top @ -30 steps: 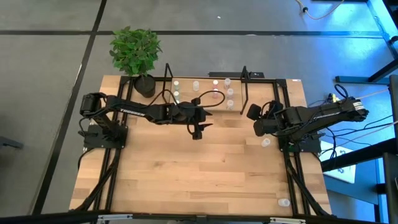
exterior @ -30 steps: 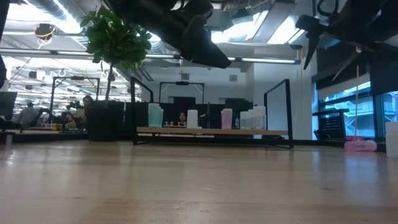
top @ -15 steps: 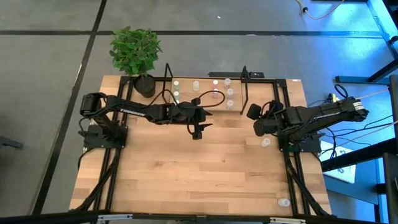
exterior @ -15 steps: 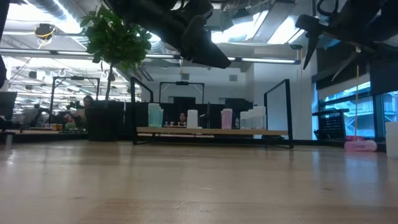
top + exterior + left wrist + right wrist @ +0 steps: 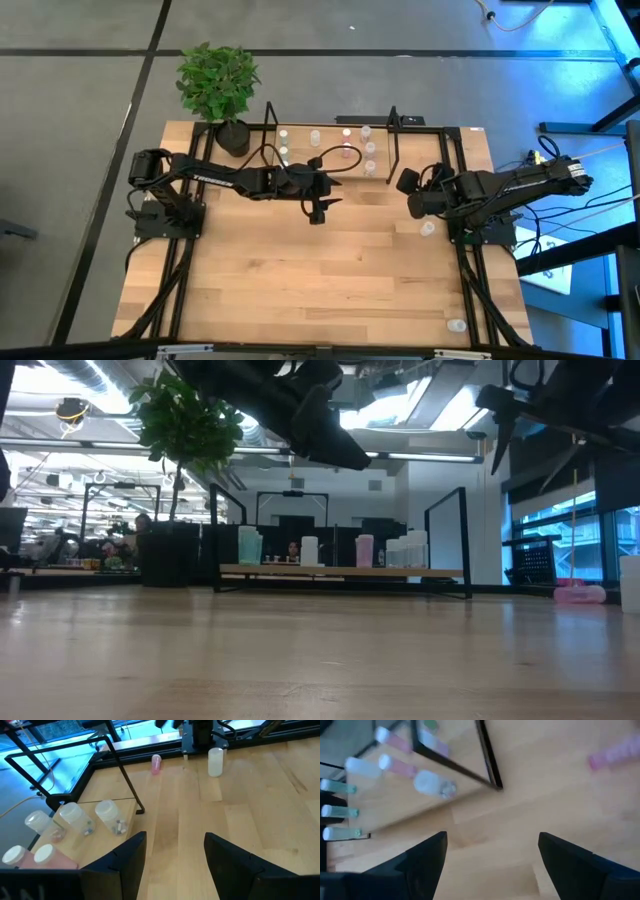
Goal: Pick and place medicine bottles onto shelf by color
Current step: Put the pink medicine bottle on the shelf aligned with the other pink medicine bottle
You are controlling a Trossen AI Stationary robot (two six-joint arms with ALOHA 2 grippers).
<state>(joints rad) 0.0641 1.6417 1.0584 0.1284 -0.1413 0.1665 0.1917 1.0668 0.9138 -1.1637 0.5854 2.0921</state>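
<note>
Wood covers the surface; from above, my left hand hangs just in front of the shelf with its bottles. Left wrist view: those fingers are apart, holding nothing. Right wrist view: my right hand is wide open, empty, near the shelf's end.

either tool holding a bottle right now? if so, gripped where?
Nothing is held. The left tool hangs open and empty just in front of the shelf; the right tool is open and empty near the table's right edge.
</note>
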